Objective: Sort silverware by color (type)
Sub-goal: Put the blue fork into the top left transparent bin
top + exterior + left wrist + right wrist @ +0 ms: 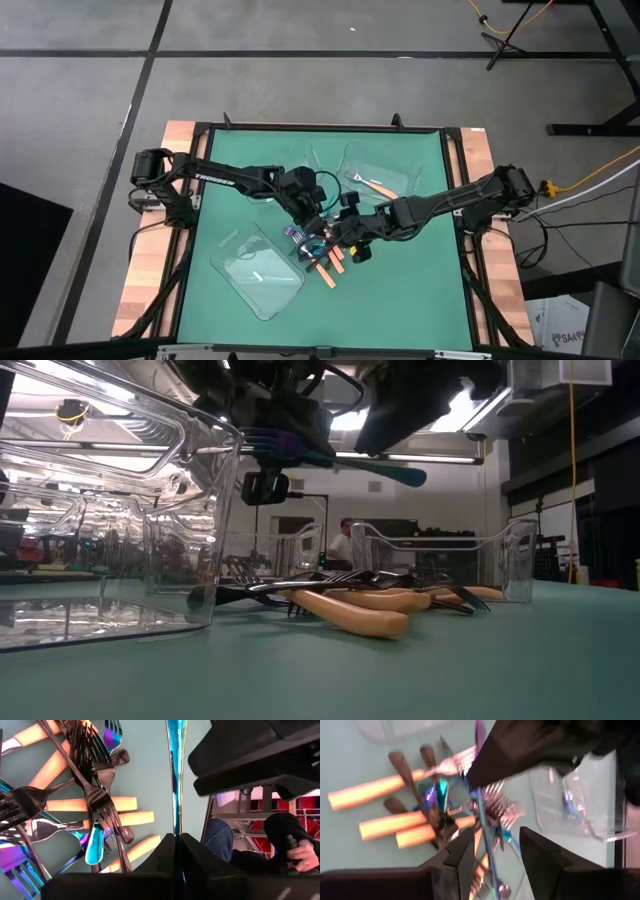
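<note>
Overhead, left tool (303, 222) grips iridescent fork (175, 770); right tool (345, 240) gapes beside.

High view evenly lit with soft shadows, low view backlit by bright ceiling lights (470, 405) with glare on the clear tray (120, 510) walls, right wrist view motion-blurred and washed out, left wrist view sharp but near fingers (150, 865) soft.
</note>
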Robot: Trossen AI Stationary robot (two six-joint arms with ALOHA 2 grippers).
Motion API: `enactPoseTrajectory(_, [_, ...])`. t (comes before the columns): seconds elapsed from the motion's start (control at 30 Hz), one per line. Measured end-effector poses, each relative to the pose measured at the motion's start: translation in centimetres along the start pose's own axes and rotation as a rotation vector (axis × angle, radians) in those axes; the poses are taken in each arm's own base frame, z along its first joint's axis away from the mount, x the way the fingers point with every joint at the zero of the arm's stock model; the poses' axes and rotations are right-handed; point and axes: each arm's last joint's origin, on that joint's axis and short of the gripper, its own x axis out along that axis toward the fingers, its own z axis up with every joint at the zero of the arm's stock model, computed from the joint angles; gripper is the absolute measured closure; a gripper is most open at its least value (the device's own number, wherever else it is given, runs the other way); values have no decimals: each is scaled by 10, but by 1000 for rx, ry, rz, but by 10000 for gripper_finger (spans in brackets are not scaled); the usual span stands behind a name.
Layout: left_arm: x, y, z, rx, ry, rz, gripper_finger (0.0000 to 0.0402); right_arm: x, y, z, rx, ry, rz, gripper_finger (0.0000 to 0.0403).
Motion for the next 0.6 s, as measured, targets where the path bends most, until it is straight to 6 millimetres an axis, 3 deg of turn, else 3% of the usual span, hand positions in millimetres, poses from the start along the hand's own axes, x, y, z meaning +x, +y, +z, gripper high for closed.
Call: enactPoseTrajectory(0.6, [3, -9, -2, 35, 23, -82, 385, -1, 2, -12, 19, 115, 21, 269])
